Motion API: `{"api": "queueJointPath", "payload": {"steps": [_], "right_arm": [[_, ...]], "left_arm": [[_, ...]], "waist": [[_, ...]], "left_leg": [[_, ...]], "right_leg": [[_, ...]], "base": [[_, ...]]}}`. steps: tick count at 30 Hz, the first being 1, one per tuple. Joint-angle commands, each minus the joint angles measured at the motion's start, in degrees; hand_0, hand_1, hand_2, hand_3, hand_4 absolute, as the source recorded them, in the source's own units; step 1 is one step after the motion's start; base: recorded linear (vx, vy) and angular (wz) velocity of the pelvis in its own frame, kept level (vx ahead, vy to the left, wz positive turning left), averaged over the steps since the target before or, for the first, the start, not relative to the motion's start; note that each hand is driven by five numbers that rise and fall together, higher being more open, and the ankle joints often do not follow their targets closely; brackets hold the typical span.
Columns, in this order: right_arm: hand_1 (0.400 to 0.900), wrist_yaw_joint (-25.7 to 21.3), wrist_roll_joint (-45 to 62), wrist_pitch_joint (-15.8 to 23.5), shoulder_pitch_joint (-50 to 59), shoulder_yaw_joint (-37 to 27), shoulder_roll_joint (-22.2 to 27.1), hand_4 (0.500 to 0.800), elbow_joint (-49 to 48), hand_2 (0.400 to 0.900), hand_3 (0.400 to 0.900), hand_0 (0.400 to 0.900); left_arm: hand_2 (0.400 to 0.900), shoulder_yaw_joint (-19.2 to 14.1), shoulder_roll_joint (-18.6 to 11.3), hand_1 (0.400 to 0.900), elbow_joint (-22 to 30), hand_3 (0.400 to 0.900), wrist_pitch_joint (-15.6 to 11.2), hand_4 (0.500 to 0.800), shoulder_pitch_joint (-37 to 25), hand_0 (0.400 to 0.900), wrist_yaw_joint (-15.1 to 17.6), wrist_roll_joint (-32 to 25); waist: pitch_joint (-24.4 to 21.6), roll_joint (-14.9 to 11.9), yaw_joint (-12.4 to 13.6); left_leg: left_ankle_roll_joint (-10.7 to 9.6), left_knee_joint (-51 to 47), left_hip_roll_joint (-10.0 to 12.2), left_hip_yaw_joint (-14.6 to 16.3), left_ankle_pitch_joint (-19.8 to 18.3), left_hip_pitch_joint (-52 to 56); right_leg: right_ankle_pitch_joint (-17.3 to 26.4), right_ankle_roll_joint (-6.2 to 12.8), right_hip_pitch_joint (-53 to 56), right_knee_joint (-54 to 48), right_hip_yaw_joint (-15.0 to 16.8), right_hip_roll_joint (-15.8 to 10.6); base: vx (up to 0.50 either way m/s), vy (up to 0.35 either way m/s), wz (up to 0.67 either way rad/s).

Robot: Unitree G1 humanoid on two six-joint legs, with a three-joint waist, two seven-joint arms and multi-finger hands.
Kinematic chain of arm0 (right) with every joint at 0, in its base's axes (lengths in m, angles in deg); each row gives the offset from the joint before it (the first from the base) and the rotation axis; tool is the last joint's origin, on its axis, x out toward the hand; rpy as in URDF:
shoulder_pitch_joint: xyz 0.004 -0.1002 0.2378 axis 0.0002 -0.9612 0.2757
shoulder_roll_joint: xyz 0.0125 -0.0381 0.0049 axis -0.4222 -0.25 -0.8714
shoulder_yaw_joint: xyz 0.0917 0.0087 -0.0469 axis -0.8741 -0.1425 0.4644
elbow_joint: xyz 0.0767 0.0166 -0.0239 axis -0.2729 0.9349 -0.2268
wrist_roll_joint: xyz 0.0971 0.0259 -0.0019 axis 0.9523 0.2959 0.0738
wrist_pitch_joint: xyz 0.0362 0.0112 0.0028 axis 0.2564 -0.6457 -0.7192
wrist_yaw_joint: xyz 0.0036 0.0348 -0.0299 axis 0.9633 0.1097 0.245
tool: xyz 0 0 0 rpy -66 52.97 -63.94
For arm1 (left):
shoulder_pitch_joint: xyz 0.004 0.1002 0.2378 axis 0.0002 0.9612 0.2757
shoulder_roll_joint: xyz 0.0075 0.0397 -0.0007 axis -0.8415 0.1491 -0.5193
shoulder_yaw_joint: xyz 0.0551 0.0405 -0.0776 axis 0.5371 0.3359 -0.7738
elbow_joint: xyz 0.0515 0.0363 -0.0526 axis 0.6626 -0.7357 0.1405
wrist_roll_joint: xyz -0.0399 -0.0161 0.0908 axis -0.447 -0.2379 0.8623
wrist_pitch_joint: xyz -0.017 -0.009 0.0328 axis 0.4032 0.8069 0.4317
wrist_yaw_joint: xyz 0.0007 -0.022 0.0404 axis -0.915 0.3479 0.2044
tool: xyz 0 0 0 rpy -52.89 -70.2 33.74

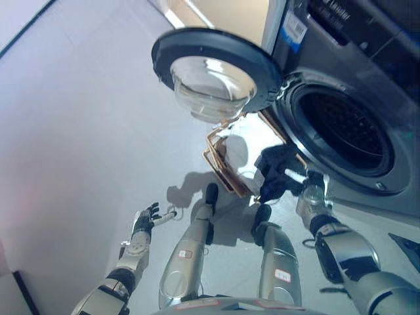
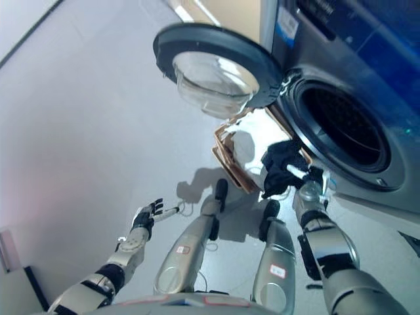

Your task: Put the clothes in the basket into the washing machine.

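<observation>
Gripping a black crumpled garment, right hand raised over the woven tan basket's near rim, just below the dark grey front-loading washing machine's open drum mouth. Left hand released, fingers spread, over pale grey floor.

We see silver-grey arms, black joint bands; dark left hand, dark right hand, white thumbs.
</observation>
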Motion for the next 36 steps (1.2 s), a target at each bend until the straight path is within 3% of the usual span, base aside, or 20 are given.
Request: {"api": "queueJointPath", "payload": {"steps": [1,8,15,20,22,23,24,29,36], "right_arm": [[0.4,1.82,11.47,8.33,1.45,-4.14,1.02,0.5,-4.55,0.4,0.4,0.4],[0.4,2.96,20.21,12.0,4.85,-8.19,2.34,0.5,-7.55,0.4,0.4,0.4],[0.4,-0.07,23.51,13.66,19.66,-9.15,11.58,0.5,-5.63,0.4,0.4,0.4],[0.4,-3.69,21.9,15.37,27.04,-7.91,17.53,0.5,-8.14,0.4,0.4,0.4],[0.4,-3.57,20.96,14.23,30.17,-5.7,20.48,0.5,-6.45,0.4,0.4,0.4],[0.592,-3.44,20.33,13.45,31.98,-4.28,21.55,0.615,-5.71,0.592,0.592,0.592],[0.9,-2.9,20.79,13.0,32.78,-3.85,21.85,0.8,-5.29,0.9,0.9,0.9],[0.9,0.69,21.67,10.87,34.58,-0.78,22.57,0.8,-2.25,0.9,0.9,0.9],[0.9,2.09,21.76,9.94,33.94,-0.79,21.16,0.8,1.01,0.9,0.9,0.9]], "left_arm": [[0.9,-1.9,-0.14,0.9,-4.51,0.9,-0.44,0.8,2.99,0.9,0.83,2.22],[0.9,-1.93,1.31,0.9,-5.64,0.9,-1.15,0.8,5.21,0.9,0.25,1.19],[0.9,-0.33,0.71,0.9,-5.17,0.9,-1.75,0.8,5.75,0.9,-0.5,-0.42],[0.9,0.33,0.97,0.9,-5.2,0.9,-1.75,0.8,5.82,0.9,-0.53,-0.64],[0.9,0.63,0.82,0.9,-5.0,0.9,-1.69,0.8,5.82,0.9,-0.69,-0.71],[0.9,0.65,0.7,0.9,-5.04,0.9,-1.64,0.8,5.77,0.9,-0.74,-0.76],[0.9,0.71,0.78,0.9,-5.07,0.9,-1.53,0.8,5.72,0.9,-0.86,-0.86],[0.9,0.8,0.51,0.9,-4.9,0.9,-1.4,0.8,5.56,0.9,-1.76,-1.46],[0.9,1.18,0.77,0.9,-4.18,0.9,-1.38,0.8,5.3,0.9,-2.25,-2.29]], "waist": [[-2.84,3.71,0.77],[-4.18,6.61,1.53],[-5.15,9.94,3.66],[-5.33,11.11,4.18],[-5.54,11.04,4.53],[-5.59,10.98,4.59],[-5.58,10.96,4.62],[-6.12,10.04,4.77],[-6.59,9.34,4.58]], "left_leg": [[-1.17,-5.17,-1.04,-1.08,-1.82,2.38],[-1.94,-9.34,-1.09,0.44,-0.73,5.75],[-3.02,-10.8,-1.06,0.42,-0.14,5.94],[-3.39,-10.94,-1.04,-0.19,0.03,5.65],[-3.49,-10.94,-0.99,-0.42,-0.04,5.67],[-3.53,-10.94,-0.98,-0.47,-0.05,5.62],[-3.55,-10.94,-0.94,-0.57,-0.04,5.58],[-3.45,-10.94,-0.57,-0.25,-0.21,5.43],[-3.08,-10.94,-0.49,0.06,-0.61,5.74]], "right_leg": [[4.2,2.4,7.57,-13.1,1.96,2.49],[6.49,2.84,10.22,-18.31,2.77,2.63],[6.91,3.11,10.66,-19.88,2.21,2.23],[6.49,3.0,10.08,-19.21,2.25,1.89],[6.35,3.02,10.04,-19.0,2.1,1.78],[6.38,3.01,9.97,-18.96,2.11,1.77],[6.38,3.02,9.96,-18.96,2.1,1.77],[6.88,3.03,9.88,-19.55,2.43,2.19],[7.36,2.99,10.05,-20.22,2.94,2.38]], "base": [[0.01,0.002,-0.3],[-0.01,0.015,-0.09],[0.03,0.002,0.06],[0.06,-0.009,0.06],[0.06,-0.03,0.06],[0.05,-0.043,0.05],[0.04,-0.038,0.02],[0.04,-0.03,-0.08],[0.01,-0.003,-0.06]]}}
